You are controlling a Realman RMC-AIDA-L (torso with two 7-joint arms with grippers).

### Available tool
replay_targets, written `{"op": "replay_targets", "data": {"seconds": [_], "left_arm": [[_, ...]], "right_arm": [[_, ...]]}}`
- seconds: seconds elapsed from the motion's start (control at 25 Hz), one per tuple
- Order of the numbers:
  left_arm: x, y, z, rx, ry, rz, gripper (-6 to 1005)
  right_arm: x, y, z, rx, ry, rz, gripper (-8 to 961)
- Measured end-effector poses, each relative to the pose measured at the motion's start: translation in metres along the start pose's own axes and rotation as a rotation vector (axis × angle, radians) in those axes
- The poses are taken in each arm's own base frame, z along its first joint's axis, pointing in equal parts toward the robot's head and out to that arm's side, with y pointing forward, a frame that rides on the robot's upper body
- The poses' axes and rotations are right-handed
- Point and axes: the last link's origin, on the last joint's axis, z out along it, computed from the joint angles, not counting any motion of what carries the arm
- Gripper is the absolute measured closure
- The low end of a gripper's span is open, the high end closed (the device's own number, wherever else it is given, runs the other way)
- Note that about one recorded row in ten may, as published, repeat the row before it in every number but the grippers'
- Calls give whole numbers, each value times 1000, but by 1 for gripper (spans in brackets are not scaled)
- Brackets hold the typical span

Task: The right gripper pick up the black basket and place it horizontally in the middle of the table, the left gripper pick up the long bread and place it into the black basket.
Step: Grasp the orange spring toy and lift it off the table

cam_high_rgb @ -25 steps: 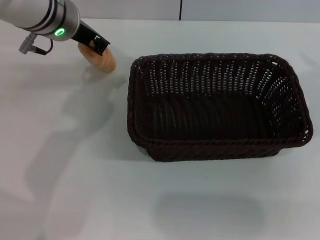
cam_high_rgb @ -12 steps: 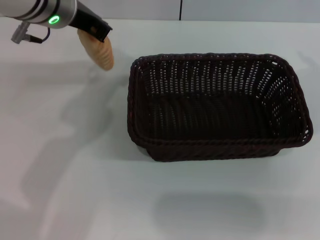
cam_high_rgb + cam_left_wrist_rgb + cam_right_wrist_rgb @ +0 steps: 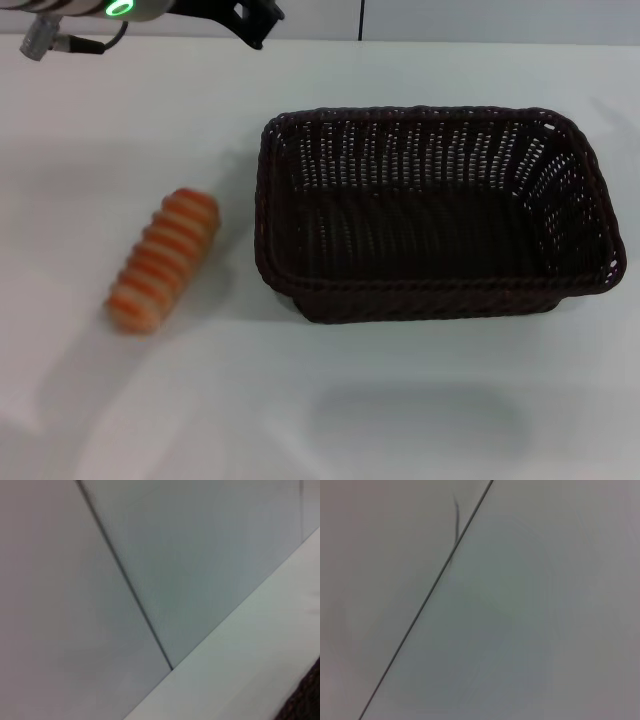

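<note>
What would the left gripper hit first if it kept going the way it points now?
Probably nothing on the table: the left gripper points along the far edge toward the wall, above and behind the black basket. Depth is unclear.

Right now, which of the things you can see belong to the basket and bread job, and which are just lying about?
Part of the job:
- black basket, empty, mid-table
- long bread, lying on the table beside the basket, on the robot's left
- left gripper, raised at the far edge, holding nothing

Lying about:
- nothing else in view

Head camera looks down on the table; wrist cameras face walls.
</note>
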Motion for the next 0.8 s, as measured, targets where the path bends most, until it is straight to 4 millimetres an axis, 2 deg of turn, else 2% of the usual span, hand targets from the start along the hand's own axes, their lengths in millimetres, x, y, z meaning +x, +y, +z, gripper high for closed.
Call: {"op": "replay_targets", "data": {"seconds": [0.16, 0.28, 0.36, 0.44, 0.6, 0.72, 0.76, 0.8], "left_arm": [[-6, 5, 2, -6, -30, 3, 999], [-27, -3, 8, 22, -105, -31, 997], [-46, -16, 7, 53, -160, -85, 995], [-64, -36, 0, 90, -209, -159, 993], [-100, -65, -17, 147, -290, -279, 990], [-120, -69, -22, 165, -317, -308, 988], [-126, -69, -23, 170, -323, -316, 987], [-134, -69, -24, 179, -328, -327, 986]], "right_arm": [[1, 2, 2, 2, -5, 0, 499], [1, 3, 2, 0, -5, -2, 499], [1, 1, 1, 10, -3, 9, 499], [3, -11, -2, 49, 1, 66, 499], [17, -57, -20, 186, 36, 299, 499], [37, -87, -44, 329, 72, 360, 499], [55, -100, -58, 409, 101, 371, 499], [55, -100, -58, 409, 101, 371, 499]]}}
